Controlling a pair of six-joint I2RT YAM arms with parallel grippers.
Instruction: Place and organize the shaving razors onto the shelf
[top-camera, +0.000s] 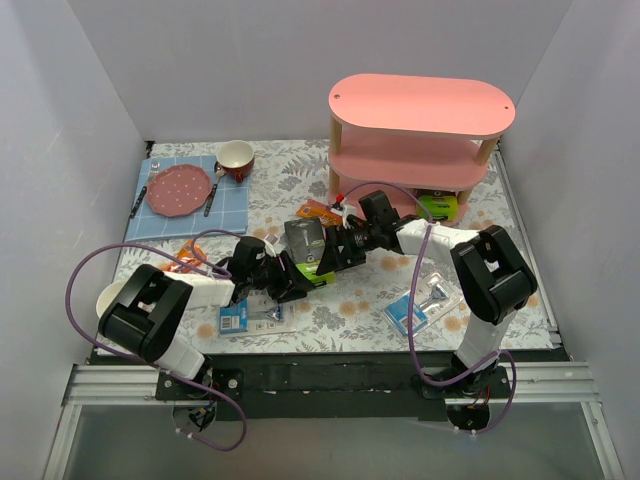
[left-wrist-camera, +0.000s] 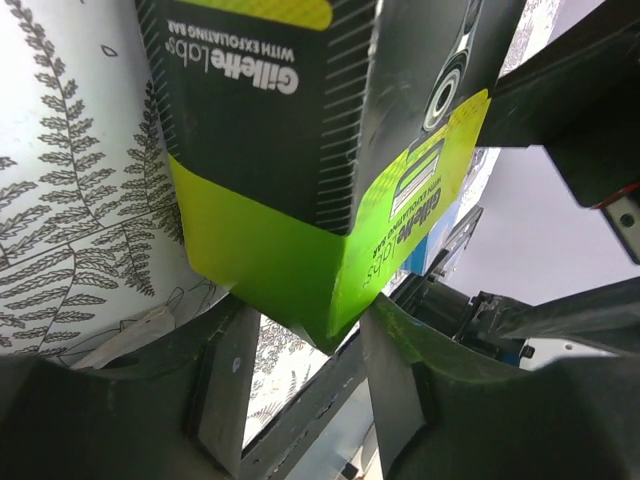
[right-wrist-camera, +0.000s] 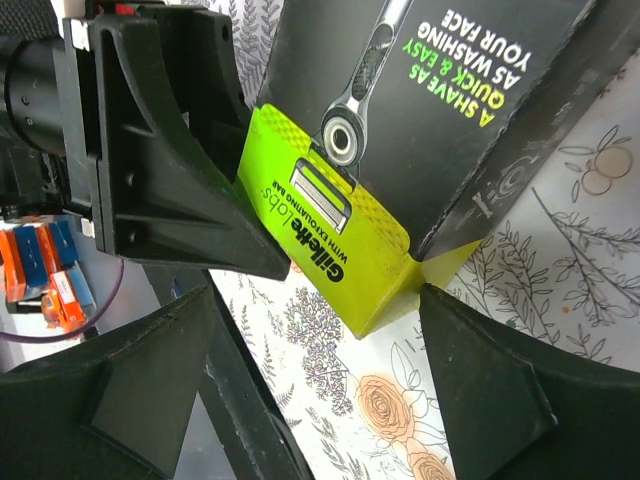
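A dark grey razor box with a lime-green end (top-camera: 303, 240) stands tilted at the table's middle, between both grippers. My left gripper (top-camera: 295, 272) is closing on its lime corner (left-wrist-camera: 300, 240), which sits wedged between the fingers (left-wrist-camera: 225, 380). My right gripper (top-camera: 335, 252) is open, its fingertips (right-wrist-camera: 470, 360) on either side of the box's lower corner (right-wrist-camera: 330, 230). A second lime-ended box (top-camera: 438, 207) lies on the bottom tier of the pink shelf (top-camera: 420, 105). Two blister packs lie on the cloth, one front left (top-camera: 250, 318) and one front right (top-camera: 425, 300).
A blue mat (top-camera: 228, 205) with a pink plate (top-camera: 180, 188), cutlery and a red cup (top-camera: 236, 160) lies at the back left. Orange packs lie near the shelf (top-camera: 320, 212) and by the left arm (top-camera: 185, 262). White walls close three sides.
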